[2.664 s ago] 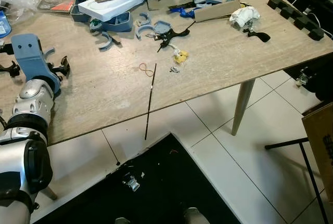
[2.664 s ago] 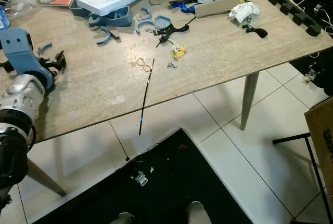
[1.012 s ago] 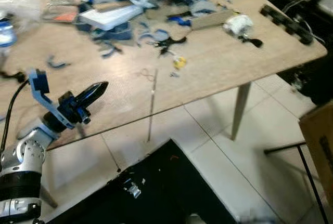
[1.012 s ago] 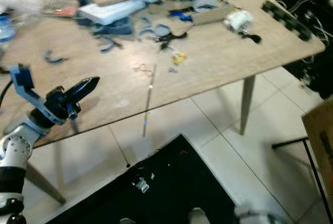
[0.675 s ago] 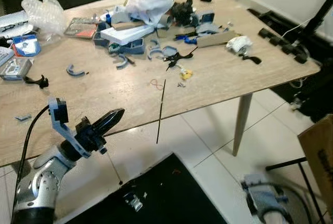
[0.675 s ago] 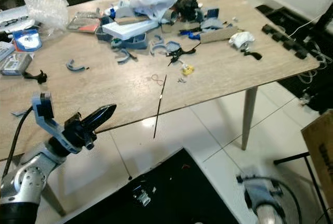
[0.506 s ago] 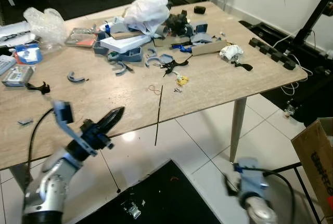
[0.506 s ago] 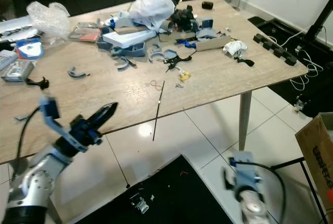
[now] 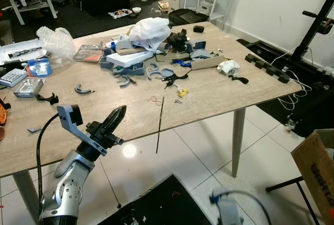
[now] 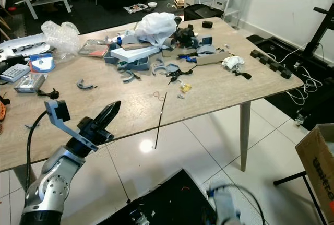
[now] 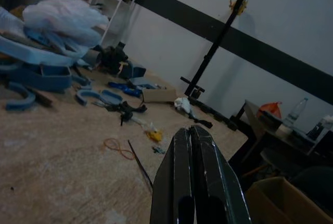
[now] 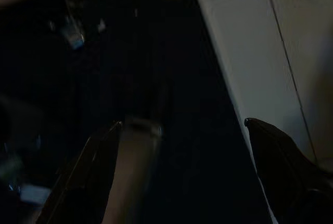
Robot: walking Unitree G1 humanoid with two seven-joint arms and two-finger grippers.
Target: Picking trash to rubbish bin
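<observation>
Nearest, the left hand (image 9: 116,116) is raised at the near edge of the worktop (image 9: 219,86), its two black fingers pressed together with nothing between them. The left wrist view (image 11: 193,146) confirms this and looks across the wood to a red rubber band (image 11: 118,147) and a thin dark rod (image 11: 140,165). The eye views show that the rod (image 9: 159,124) overhangs the near worktop edge.

The right hand (image 12: 182,146) hangs low over a black mat (image 12: 171,52) and white floor tiles (image 12: 250,52), fingers spread wide and empty. In the eye views that arm is a blur at the bottom edge (image 9: 225,210).

Farther along the worktop lie a small yellow scrap (image 9: 181,93) and, near the right end, a crumpled white wad (image 9: 227,67) with a black piece just beside it. These loose bits of trash all lie on the worktop, well apart from both hands.

Beyond them is a heap of grey-blue plastic parts (image 9: 130,69), a flat white box (image 9: 129,57) and a white plastic bag (image 9: 150,29) on top. At the far left sits a bundle of clear bubble wrap (image 9: 56,40).

On a black-legged stand at the right sits a cardboard box (image 9: 315,173) with dark lettering too cut off to read.
</observation>
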